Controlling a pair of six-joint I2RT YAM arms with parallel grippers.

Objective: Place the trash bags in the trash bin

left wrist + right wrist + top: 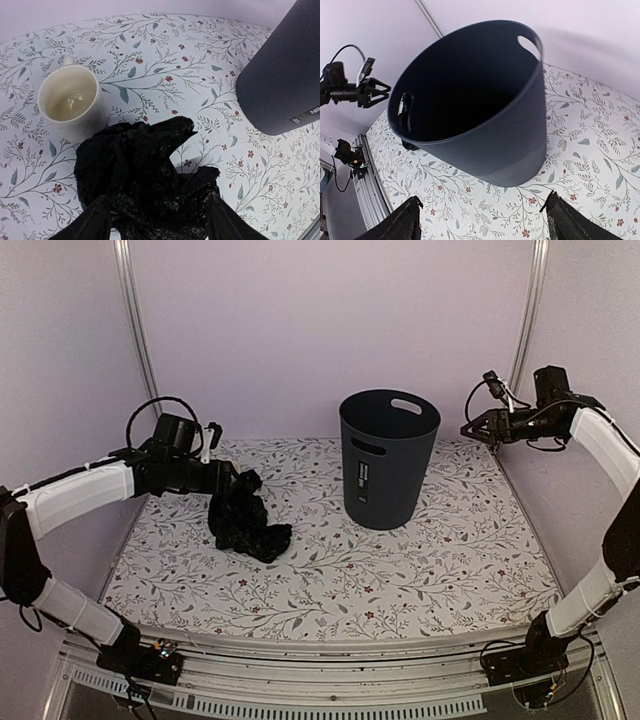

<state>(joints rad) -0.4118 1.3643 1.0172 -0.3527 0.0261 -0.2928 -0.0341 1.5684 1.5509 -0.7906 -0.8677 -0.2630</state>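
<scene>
My left gripper [159,220] is still open, closing above the crumpled glossy black plastic bag [243,517], its bulk resting on the floral tabletop [470,560] left of the upright dark grey round bin [388,458]. My right gripper [482,220] hangs spread wide and empty above the bin's rim.

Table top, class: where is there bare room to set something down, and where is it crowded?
Bare cloth lies in front of the trash bin, along the near edge, and to the bin's right. It is crowded on the left: the trash bag is heaped there under the left claw, with a cream cup beside it.
</scene>
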